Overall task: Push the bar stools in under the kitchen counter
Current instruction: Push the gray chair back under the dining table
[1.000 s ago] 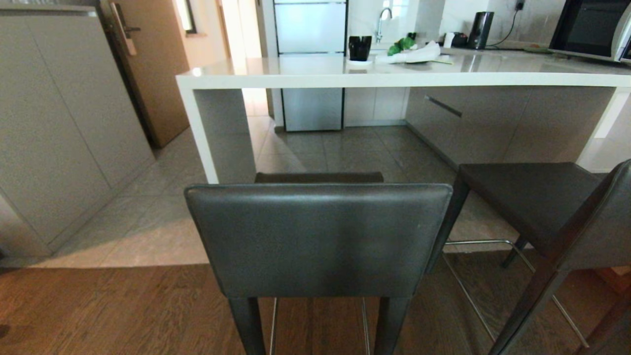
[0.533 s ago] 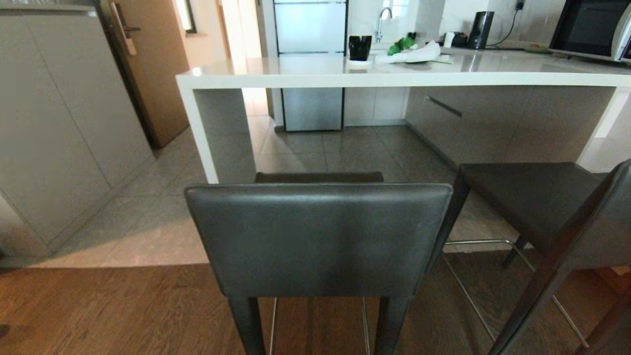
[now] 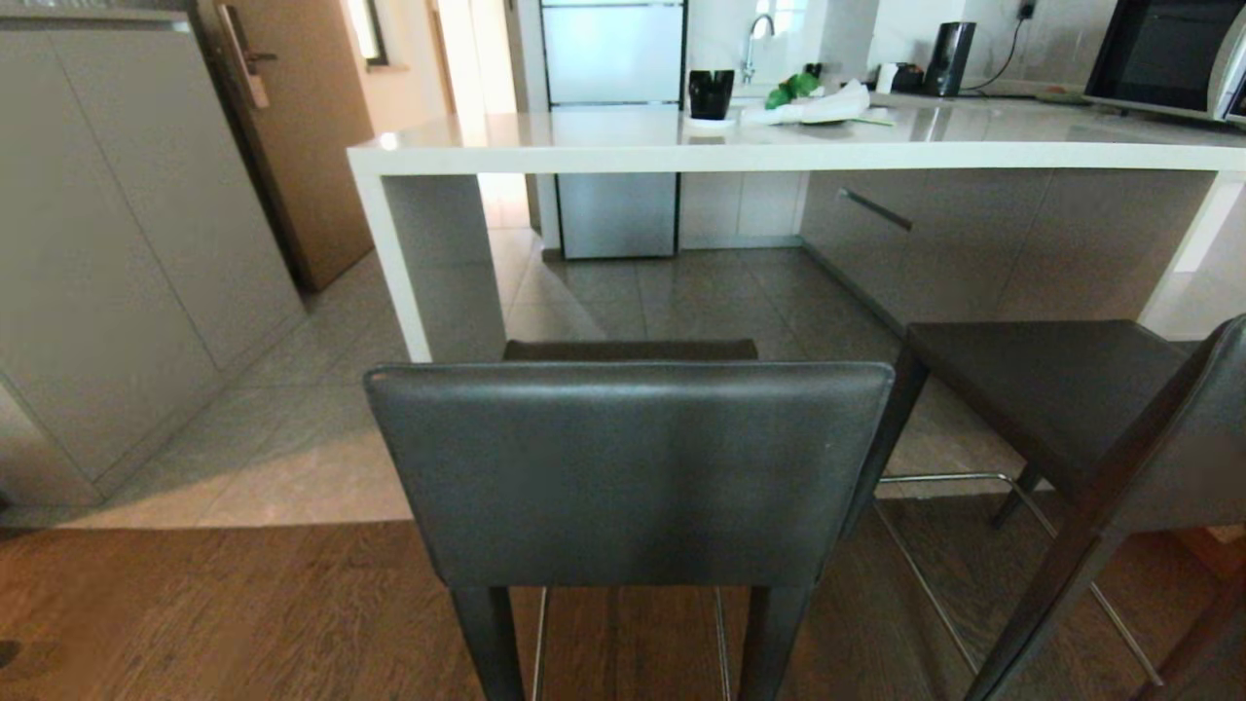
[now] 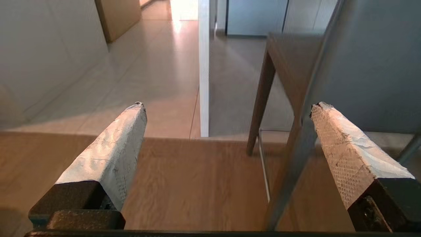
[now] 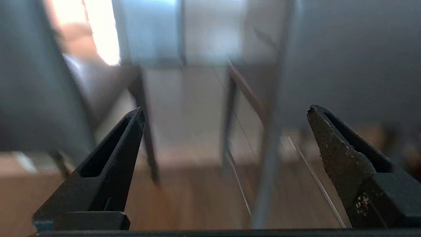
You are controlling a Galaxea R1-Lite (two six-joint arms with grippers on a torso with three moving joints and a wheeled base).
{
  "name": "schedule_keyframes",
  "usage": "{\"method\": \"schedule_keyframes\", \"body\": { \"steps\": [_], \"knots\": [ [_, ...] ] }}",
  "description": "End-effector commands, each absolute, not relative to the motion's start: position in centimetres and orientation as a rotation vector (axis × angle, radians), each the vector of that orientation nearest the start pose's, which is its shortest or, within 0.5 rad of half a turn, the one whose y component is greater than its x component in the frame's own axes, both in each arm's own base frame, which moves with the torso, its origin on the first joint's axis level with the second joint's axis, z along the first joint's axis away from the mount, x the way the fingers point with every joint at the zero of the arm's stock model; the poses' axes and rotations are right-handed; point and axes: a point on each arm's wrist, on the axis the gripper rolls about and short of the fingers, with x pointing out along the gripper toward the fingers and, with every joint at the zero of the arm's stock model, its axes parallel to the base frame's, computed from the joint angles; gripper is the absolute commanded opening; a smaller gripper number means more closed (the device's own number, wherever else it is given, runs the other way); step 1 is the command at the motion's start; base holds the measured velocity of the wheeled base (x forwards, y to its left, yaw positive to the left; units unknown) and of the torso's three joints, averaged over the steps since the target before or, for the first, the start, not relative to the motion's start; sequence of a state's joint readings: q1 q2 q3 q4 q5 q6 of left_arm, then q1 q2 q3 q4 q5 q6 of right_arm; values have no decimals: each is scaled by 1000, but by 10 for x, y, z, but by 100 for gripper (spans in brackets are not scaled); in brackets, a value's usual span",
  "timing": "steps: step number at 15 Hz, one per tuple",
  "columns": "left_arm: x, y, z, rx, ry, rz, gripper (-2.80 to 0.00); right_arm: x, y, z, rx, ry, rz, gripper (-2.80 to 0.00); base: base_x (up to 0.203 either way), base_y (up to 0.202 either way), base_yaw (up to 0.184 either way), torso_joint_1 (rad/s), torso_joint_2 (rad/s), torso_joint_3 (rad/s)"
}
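Observation:
Two bar stools stand in front of the kitchen counter (image 3: 779, 154). The nearer stool (image 3: 633, 467) shows its dark grey backrest to me, straight ahead, with its seat at the counter's white slab leg (image 3: 394, 263). The second stool (image 3: 1051, 389) stands to the right, turned at an angle and out from the counter. Neither arm shows in the head view. My left gripper (image 4: 227, 107) hangs open and empty low beside a stool leg (image 4: 260, 98). My right gripper (image 5: 226, 110) is open and empty too, facing blurred stool legs (image 5: 273, 148).
A tall grey cabinet (image 3: 117, 243) and a wooden door (image 3: 292, 127) line the left side. On the counter sit a black cup (image 3: 711, 92), a kettle (image 3: 949, 58) and a microwave (image 3: 1168, 54). Wooden flooring (image 3: 243, 613) meets tiles (image 3: 701, 302) under the stools.

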State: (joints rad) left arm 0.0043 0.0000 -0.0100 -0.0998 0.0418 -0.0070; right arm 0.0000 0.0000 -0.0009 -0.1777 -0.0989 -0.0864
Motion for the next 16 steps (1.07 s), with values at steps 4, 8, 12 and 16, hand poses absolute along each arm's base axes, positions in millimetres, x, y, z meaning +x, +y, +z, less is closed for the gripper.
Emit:
{"method": "schedule_keyframes", "body": {
  "steps": [4,8,12,16],
  "knots": [
    [-29,1,81,-43,75,44,0,-24,-1,87,-71,-100,-70,0,0,0,0,0,0,0],
    [-29,1,77,-19,103,31,0,-23,0,79,-5,-32,-9,0,0,0,0,0,0,0],
    [-27,0,78,-10,58,11,0,-23,0,76,-35,-5,0,0,0,0,0,0,0,0],
    [-26,0,77,-4,58,6,0,-23,0,76,-33,-5,1,0,0,0,0,0,0,0]
  ]
}}
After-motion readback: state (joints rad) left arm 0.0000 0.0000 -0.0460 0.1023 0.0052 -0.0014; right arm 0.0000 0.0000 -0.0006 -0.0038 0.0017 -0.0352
